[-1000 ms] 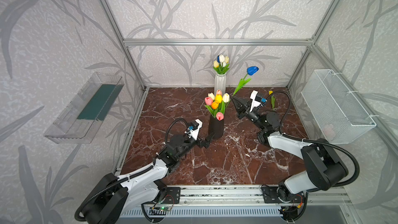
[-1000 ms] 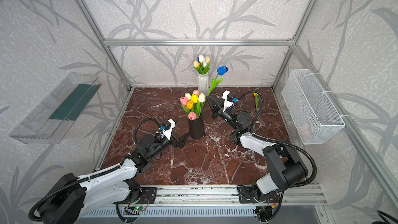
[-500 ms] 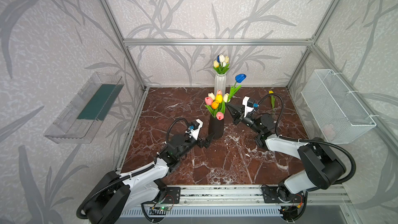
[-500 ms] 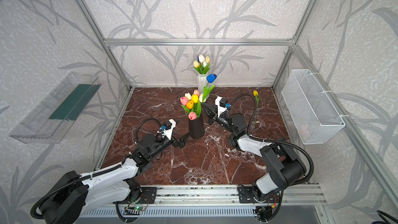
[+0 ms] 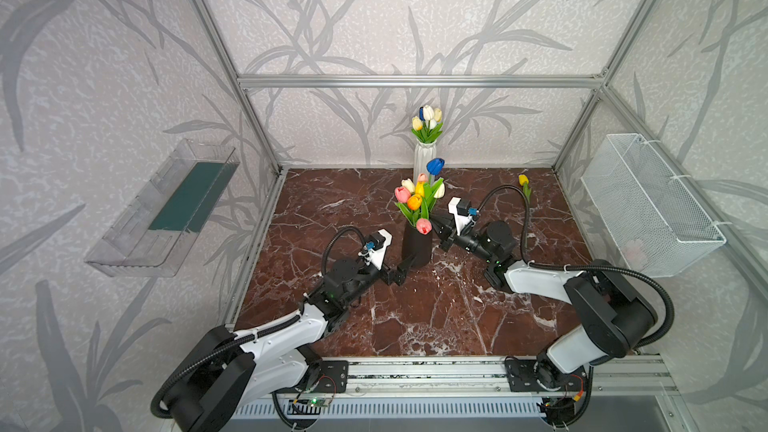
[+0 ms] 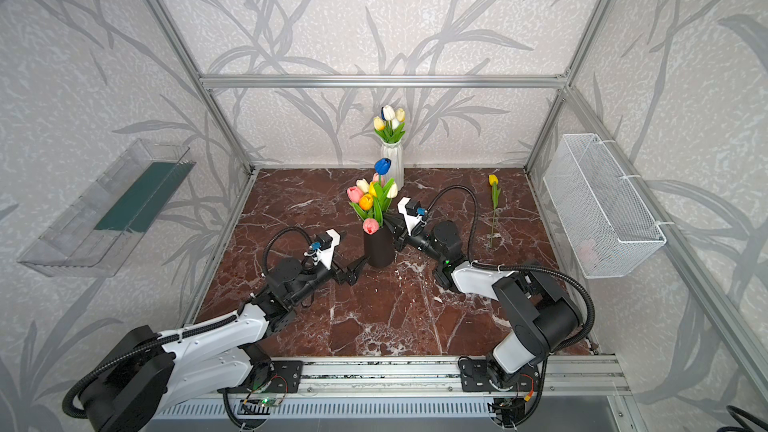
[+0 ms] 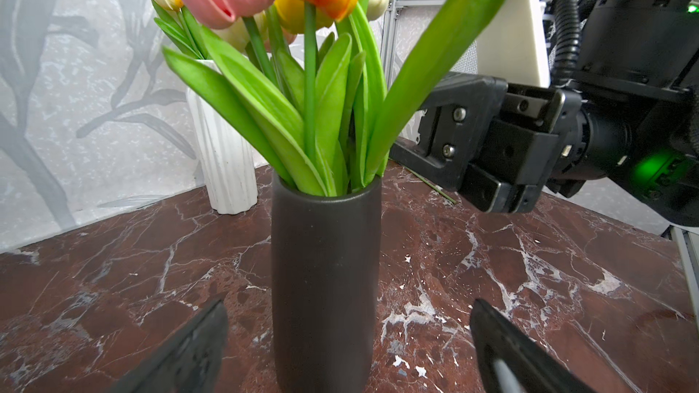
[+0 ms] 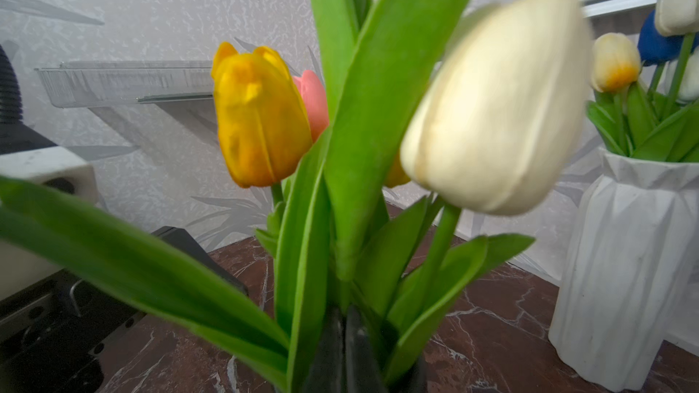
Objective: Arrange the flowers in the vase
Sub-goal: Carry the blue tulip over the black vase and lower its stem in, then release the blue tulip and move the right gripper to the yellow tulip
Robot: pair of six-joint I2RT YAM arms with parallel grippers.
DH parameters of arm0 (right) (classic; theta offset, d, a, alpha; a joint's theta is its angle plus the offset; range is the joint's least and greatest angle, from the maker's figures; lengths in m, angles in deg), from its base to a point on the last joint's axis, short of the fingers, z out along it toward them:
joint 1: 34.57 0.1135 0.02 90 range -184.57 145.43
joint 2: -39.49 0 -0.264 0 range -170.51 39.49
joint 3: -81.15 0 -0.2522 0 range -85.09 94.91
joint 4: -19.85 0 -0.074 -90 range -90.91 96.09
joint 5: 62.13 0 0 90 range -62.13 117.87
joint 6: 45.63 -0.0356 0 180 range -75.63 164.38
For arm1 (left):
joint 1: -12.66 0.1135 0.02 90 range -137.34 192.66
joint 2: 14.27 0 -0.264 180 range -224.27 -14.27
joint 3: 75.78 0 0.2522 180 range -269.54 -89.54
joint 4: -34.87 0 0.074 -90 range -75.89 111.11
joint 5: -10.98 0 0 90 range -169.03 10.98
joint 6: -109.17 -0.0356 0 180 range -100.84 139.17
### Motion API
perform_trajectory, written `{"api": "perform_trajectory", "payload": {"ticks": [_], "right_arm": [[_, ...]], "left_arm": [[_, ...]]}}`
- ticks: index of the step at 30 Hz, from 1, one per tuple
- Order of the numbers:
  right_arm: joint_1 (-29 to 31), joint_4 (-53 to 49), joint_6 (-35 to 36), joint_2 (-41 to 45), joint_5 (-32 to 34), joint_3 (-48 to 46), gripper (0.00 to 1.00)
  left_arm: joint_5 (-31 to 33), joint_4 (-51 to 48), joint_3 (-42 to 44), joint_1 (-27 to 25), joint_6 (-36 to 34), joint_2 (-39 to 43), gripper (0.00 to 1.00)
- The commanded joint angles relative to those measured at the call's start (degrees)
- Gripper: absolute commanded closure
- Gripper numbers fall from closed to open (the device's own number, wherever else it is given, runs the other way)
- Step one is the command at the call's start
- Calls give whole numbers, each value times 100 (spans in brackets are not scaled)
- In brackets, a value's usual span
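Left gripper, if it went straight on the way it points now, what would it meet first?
The black vase. It stands dead ahead of the left gripper, centred between the open fingers in the left wrist view; how near it is is hard to judge.

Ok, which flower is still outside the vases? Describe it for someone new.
Find the white wire basket hanging on the right. On the marble table beside it lies a yellow tulip, head toward the back. It is the only flower lying flat and alone; the rest stand bunched at the black vase and white vase.
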Motion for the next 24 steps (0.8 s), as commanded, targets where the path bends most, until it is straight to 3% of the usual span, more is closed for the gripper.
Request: {"api": "perform_trajectory", "payload": {"ticks": [1,5,18,24], "right_arm": [[53,-108,223,8,60,-59,100],[89,-269,373,78,129,-70,99],[93,-362,520,379,437,-339,74],[88,-748,664,895,494,-508,64]], "left_arm": [[63,207,68,19,16,34,0],[111,302,74,20,22,-60,0],[59,510,-3,20,49,-340,0],[39,448,-41,21,30,-293,0]]}}
